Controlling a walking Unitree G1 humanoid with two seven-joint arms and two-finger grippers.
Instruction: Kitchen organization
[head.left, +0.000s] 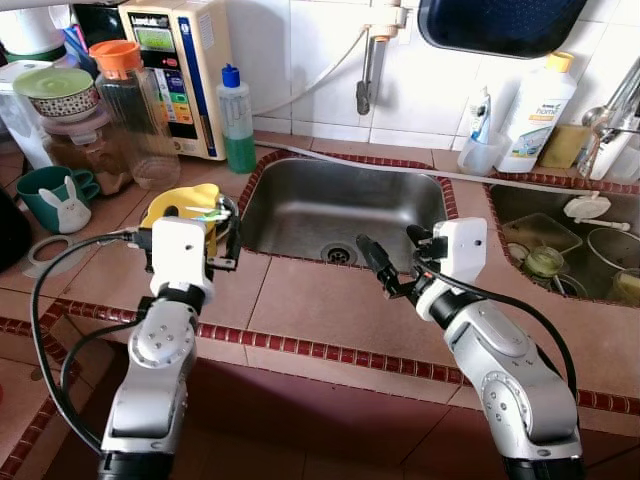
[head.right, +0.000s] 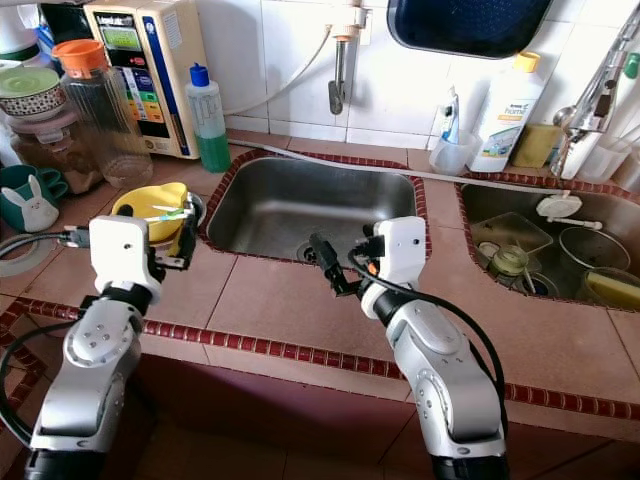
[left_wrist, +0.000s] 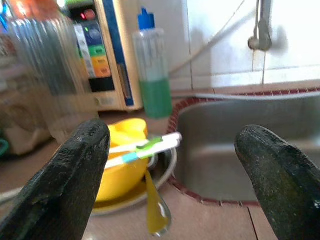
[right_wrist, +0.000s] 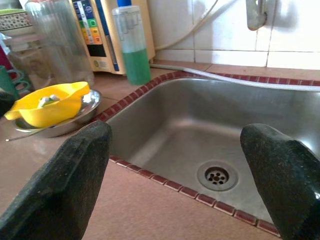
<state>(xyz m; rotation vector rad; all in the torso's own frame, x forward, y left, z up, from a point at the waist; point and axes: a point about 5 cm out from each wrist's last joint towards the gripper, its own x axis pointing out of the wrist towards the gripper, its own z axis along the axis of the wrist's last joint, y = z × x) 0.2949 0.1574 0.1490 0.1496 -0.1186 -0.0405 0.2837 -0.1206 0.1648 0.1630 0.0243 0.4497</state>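
Note:
A yellow bowl (head.left: 180, 205) sits in a shallow steel dish (right_wrist: 87, 107) on the tiled counter, just left of the steel sink (head.left: 340, 205). A white and green stick-like utensil (left_wrist: 145, 147) lies across the bowl, and a spoon (left_wrist: 157, 217) hangs over the dish rim. My left gripper (head.left: 228, 240) is open just in front of the bowl, with nothing between its fingers (left_wrist: 65, 185). My right gripper (head.left: 392, 255) is open over the sink's front edge, near the drain (right_wrist: 216, 176), and holds nothing.
A green-liquid bottle (head.left: 236, 120), a water machine (head.left: 185, 70) and a clear pitcher with an orange lid (head.left: 135, 110) stand at the back left. A green mug (head.left: 55, 195) is far left. A second sink (head.left: 520, 205) with dishes lies right, a white detergent bottle (head.left: 535, 110) behind it.

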